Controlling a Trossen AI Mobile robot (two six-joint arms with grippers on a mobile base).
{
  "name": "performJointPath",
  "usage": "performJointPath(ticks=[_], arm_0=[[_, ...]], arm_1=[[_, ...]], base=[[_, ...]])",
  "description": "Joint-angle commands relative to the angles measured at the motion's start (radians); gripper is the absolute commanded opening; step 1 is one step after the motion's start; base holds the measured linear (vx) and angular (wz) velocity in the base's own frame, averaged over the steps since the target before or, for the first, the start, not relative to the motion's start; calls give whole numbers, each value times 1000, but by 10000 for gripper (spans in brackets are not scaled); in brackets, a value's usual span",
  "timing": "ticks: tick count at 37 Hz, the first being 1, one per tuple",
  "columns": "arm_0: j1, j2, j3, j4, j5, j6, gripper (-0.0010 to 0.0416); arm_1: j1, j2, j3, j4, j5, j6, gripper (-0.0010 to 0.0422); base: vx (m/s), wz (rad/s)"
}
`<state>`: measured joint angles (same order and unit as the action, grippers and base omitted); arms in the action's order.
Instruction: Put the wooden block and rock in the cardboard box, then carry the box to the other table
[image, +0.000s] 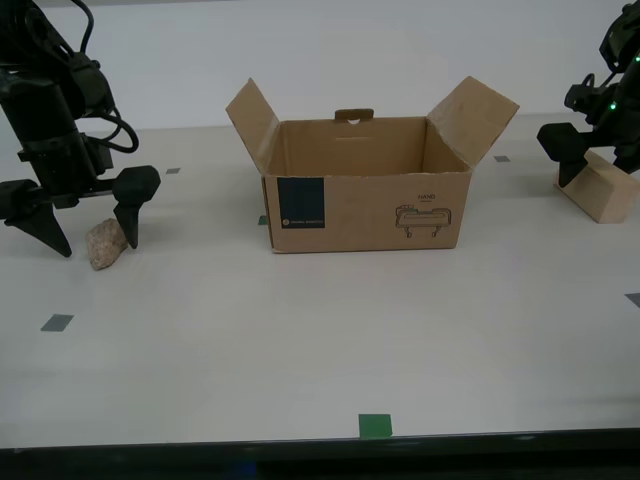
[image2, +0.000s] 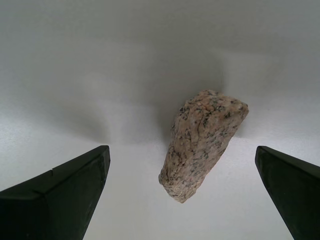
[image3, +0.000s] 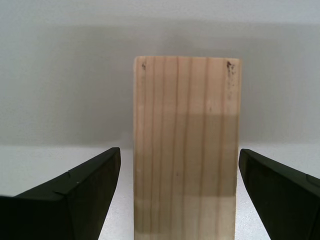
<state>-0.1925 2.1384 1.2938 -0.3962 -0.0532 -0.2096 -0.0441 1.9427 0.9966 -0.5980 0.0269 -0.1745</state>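
The cardboard box (image: 365, 215) stands open at the middle of the beige table, flaps spread, its inside bare as far as I see. The rock (image: 105, 246) lies on the table at the exterior view's left. My second gripper (image: 95, 243) is open and straddles it, a finger on either side and neither touching. In the second wrist view the rock (image2: 202, 145) sits between the spread fingers of my second gripper (image2: 181, 150). At the exterior view's right, the wooden block (image: 603, 193) rests under my open first gripper (image: 600, 165). The block (image3: 185, 150) fills the gap of my first gripper (image3: 180, 151). The other table is out of view.
A green tape square (image: 375, 426) marks the table's near edge. Grey tape squares (image: 57, 322) dot the surface around the box. A white wall stands behind the table.
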Motion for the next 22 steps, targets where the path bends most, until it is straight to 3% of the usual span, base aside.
performJointPath(ticks=[1, 22], arm_0=[[2, 0, 0, -1, -2, 0, 319], [3, 0, 0, 3, -2, 0, 311]], arm_1=[[-4, 0, 0, -3, 0, 1, 398], [-5, 0, 0, 6, 0, -1, 398]], base=[[0, 0], [0, 0]])
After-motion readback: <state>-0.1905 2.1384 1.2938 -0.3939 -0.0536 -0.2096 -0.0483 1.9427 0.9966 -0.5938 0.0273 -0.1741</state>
